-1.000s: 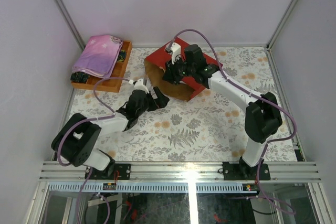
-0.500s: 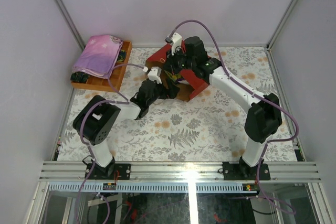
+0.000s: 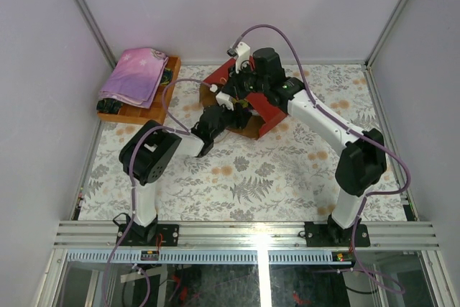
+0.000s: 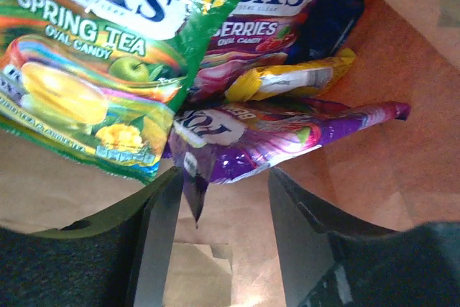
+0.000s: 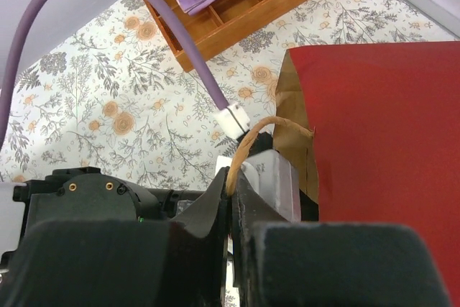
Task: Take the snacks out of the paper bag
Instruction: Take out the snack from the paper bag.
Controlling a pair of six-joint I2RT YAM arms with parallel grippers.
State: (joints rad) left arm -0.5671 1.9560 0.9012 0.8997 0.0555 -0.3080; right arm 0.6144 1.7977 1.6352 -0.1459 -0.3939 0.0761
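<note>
Snacks point(image 4: 244, 138) — inside paper bag point(image 4: 410, 156)

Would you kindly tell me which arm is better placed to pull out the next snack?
Left. The left gripper is inside the paper bag, jaws open astride a corner of the purple packet. The right gripper is shut on the bag's handle, outside.

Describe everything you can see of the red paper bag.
The paper bag is red outside, brown kraft inside, and lies on its side on the floral table, mouth open toward the near left. The right claw pinches its twisted paper handle at the mouth. The left claw, open, reaches inside, where glossy candy packets lie on the kraft lining.
</note>
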